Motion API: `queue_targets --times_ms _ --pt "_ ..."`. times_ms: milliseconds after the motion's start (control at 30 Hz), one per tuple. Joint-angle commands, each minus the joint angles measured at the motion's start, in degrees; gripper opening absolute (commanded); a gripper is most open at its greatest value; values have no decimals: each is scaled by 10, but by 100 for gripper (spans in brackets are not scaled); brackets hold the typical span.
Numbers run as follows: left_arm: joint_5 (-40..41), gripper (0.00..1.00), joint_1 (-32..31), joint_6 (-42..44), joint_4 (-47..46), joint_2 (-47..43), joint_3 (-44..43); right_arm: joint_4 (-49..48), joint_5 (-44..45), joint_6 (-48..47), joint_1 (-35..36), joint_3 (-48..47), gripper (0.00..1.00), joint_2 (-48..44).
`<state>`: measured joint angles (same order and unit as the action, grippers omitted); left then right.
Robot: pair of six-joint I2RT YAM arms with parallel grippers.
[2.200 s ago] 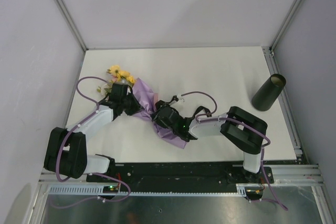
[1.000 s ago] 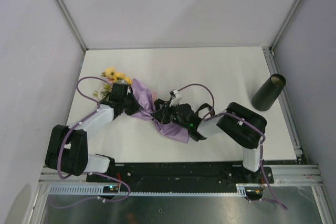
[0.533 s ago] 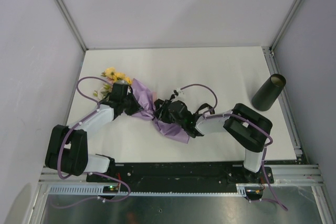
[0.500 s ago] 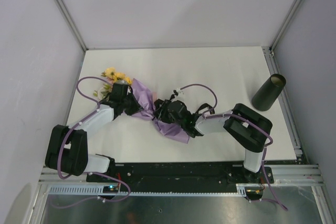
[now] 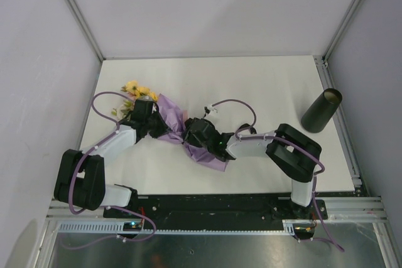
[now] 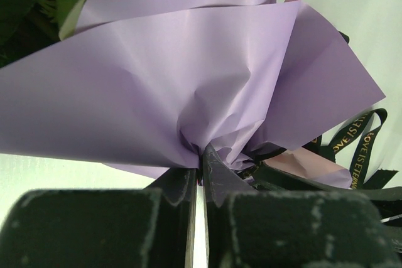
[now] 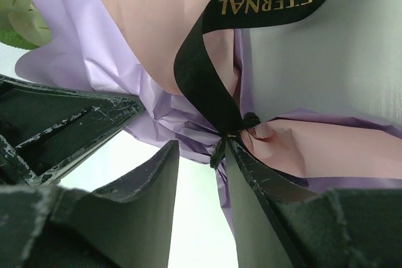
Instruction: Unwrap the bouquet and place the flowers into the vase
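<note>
- The right gripper [image 7: 202, 155] has scuffed matte black fingers, spread apart either side of the knot in a glossy black ribbon [image 7: 200, 73] with gold lettering. Its arm is folded at the elbow and reaches left.
- The left gripper [image 6: 201, 157] has its fingers pressed together, pinching a crumpled fold of the bouquet [image 5: 171, 117], in its smooth lilac paper. Its arm stretches forward and rightward.
- The bouquet lies on the white table [image 5: 251, 86], left of centre, with the yellow flowers [image 5: 139, 89] at its far end.
- The vase [image 5: 321, 110], a dark cylinder, stands well apart near the right edge.
</note>
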<state>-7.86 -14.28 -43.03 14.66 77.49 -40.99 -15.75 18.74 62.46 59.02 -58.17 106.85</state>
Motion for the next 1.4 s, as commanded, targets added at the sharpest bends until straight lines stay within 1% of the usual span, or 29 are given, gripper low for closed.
queue_targets --times_ms 0,200,400,567,667,733,800,933,1000,1067,1233,1367 --pt "12 8 0 12 14 1 3 111 82 25 14 -49 41 20" --pt "9 8 -1 10 14 5 -1 191 107 48 20 -94 40 42" --pt "13 8 -1 10 14 5 -1 225 111 62 17 -118 34 65" --pt "16 8 -3 7 14 3 0 236 102 68 9 -129 18 75" --pt "18 8 -4 5 14 2 1 237 103 67 6 -130 5 71" --pt "20 8 -5 5 14 3 1 228 106 54 6 -129 1 65" --pt "23 8 -5 6 14 4 1 188 102 19 7 -118 0 49" --pt "28 7 -5 10 14 13 1 13 57 -87 10 -62 0 9" --pt "28 7 -5 11 14 17 3 -92 16 -140 11 -23 0 -9" --pt "30 7 -5 11 14 18 4 -168 -21 -178 10 7 0 -21" --pt "32 7 -5 11 14 21 3 -287 -84 -241 8 51 0 -27" --pt "32 7 -6 11 14 22 3 -324 -110 -276 2 61 0 -27"
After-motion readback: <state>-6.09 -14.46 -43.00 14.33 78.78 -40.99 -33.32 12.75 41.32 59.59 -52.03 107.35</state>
